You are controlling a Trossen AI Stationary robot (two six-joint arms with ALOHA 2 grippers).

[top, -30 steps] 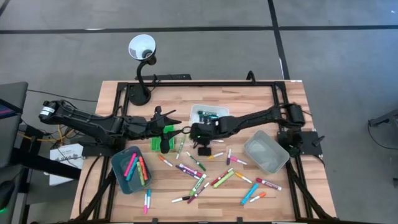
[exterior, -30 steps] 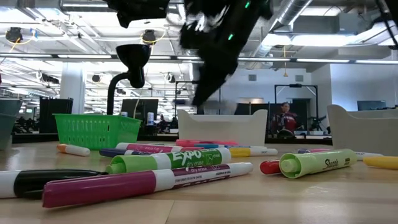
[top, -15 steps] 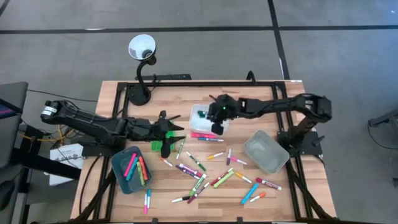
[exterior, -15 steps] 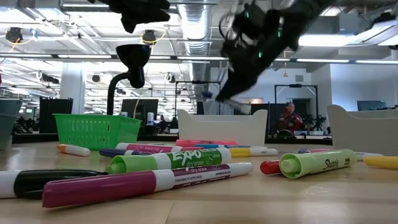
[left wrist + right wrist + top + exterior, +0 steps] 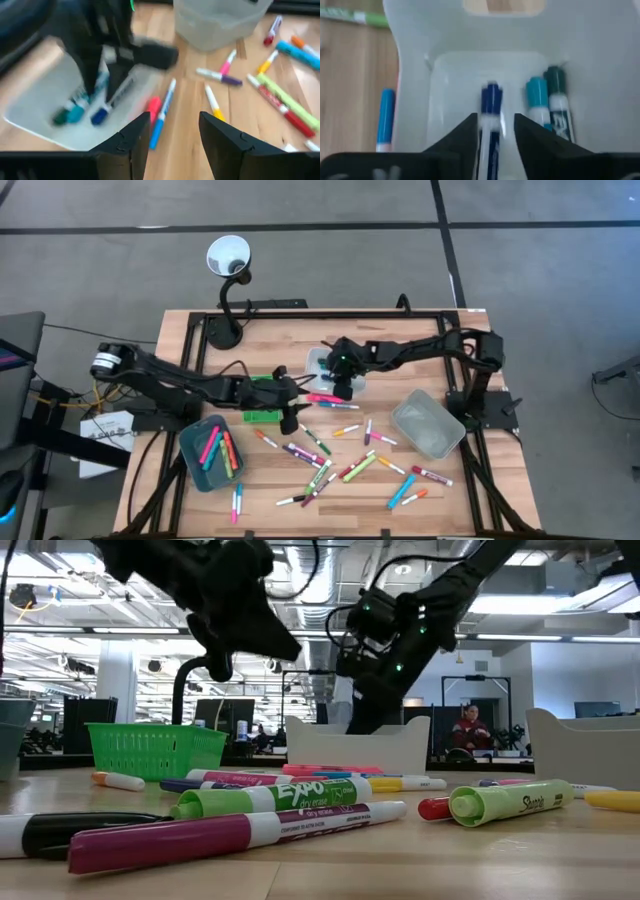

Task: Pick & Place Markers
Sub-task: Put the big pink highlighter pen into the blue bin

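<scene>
Right gripper (image 5: 492, 131) hangs over the white tray (image 5: 445, 65), jaws spread, releasing a dark-blue marker (image 5: 491, 100); next, fetch another.

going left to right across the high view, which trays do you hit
teal tray → green tray → white tray → clear grey tray

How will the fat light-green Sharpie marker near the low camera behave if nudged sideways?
The fat light-green Sharpie marker lies flat on the wooden table and looks round-barrelled, so it would probably roll. It looks rigid and likely light, so it should skid easily. A red-capped marker close by may stop it.
</scene>
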